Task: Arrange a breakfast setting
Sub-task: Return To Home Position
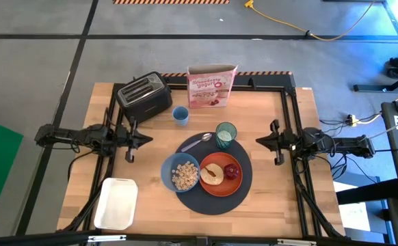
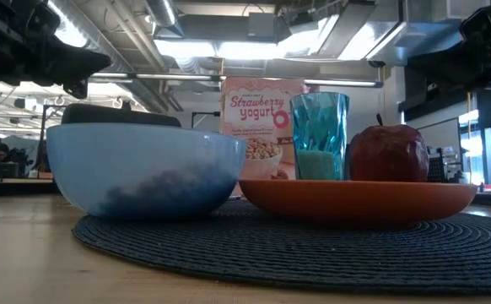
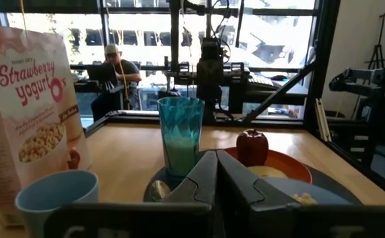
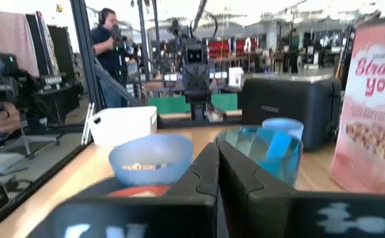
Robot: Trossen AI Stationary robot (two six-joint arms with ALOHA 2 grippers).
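Waiting arms: left claw (image 1: pixel 142 140) at the left side of the desk (image 1: pixel 151 219), right claw (image 1: pixel 262 141) at its right side, both well apart from the setting.
Left claw state: clenched, nothing between the fingers, going by its wrist view.
Right claw state: clenched likewise, empty.
Mat (image 1: pixel 243 195): large, round, dark grey, near the middle of the desk; it carries the setting.
Orange plate (image 1: pixel 219 191): flat on the mat's right half.
Toast (image 1: pixel 211 174): one slice on the plate's left part.
Red apple (image 1: pixel 232 171): upright on the plate's right part; touching the toast or just beside it, cannot tell which.
Blue bowl (image 1: pixel 165 171): at the mat's left edge, close against the plate.
Cereal (image 1: pixel 184 175): shallow heap inside the bowl.
Green cup (image 1: pixel 226 134): upright at the mat's far edge, with a pale fill in its lower part.
Spoon (image 1: pixel 195 143): lies just inside the mat's far-left edge, scoop end toward the cup, handle toward the left arm.
Off the mat: toaster (image 1: pixel 143 96), small blue cup (image 1: pixel 180 115) and cereal box (image 1: pixel 211 87) along the far side; white bin (image 1: pixel 116 203) at the near-left corner.
Progress, as judged: every piece of the setting appears placed; none sits away from the mat.
Left to do, as judged: little beyond parking the arms, which look near rest. The spoon near the mat's edge might want a nudge.
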